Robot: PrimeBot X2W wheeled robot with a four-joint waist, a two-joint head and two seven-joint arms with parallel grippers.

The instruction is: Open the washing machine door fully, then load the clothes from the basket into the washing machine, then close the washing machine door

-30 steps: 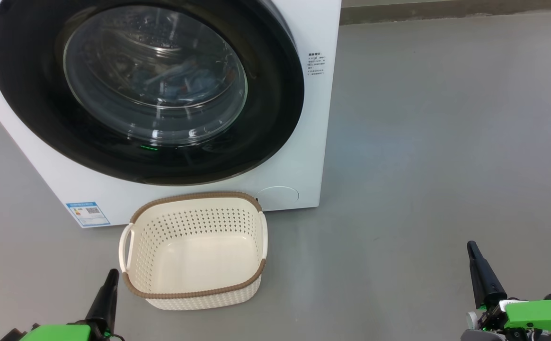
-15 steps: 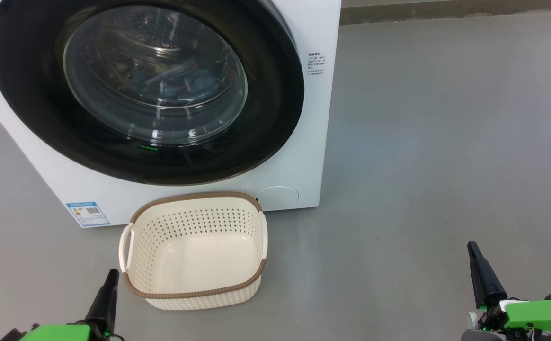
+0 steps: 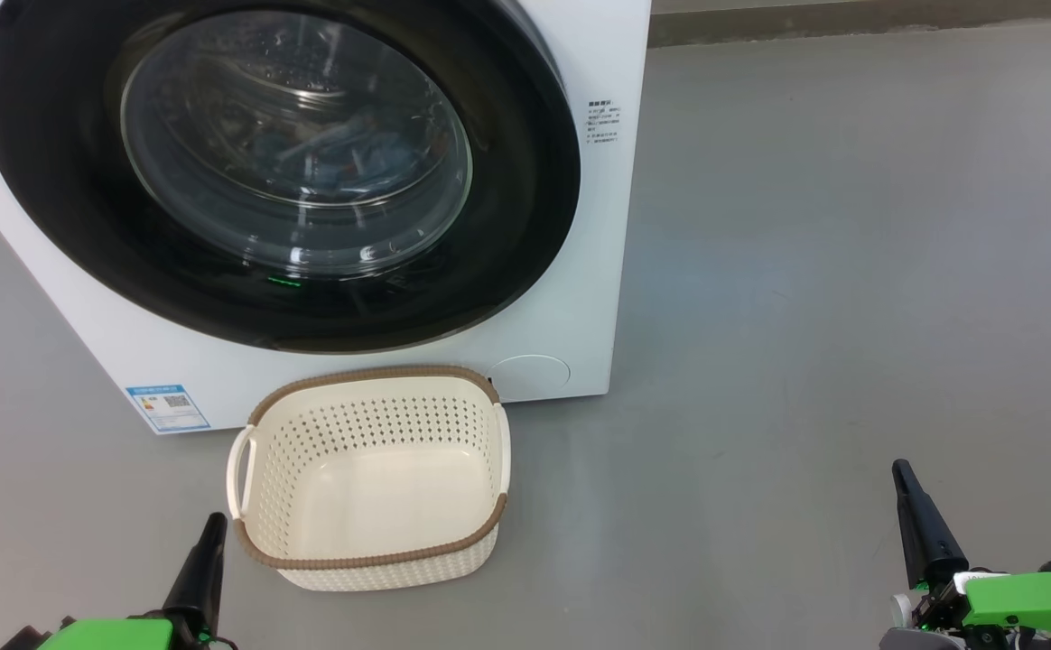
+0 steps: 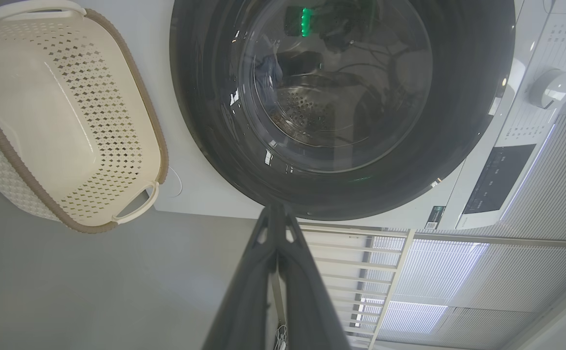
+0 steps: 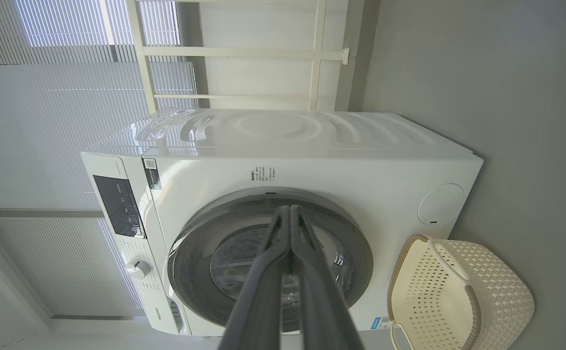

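The white washing machine stands ahead with its round black door closed flat against it. Through the glass window, bluish clothes lie in the steel drum. On the floor before the machine sits the cream basket with a brown rim, nothing inside it. My left gripper is shut, low at the left beside the basket's near corner. My right gripper is shut, far to the right over bare floor. The wrist views show each pair of fingers pressed together, holding nothing.
Grey floor spreads to the right of the machine. A blue label sticker marks the machine's lower left front. The control panel and dial sit on its top front. A white railing and blinds lie behind it.
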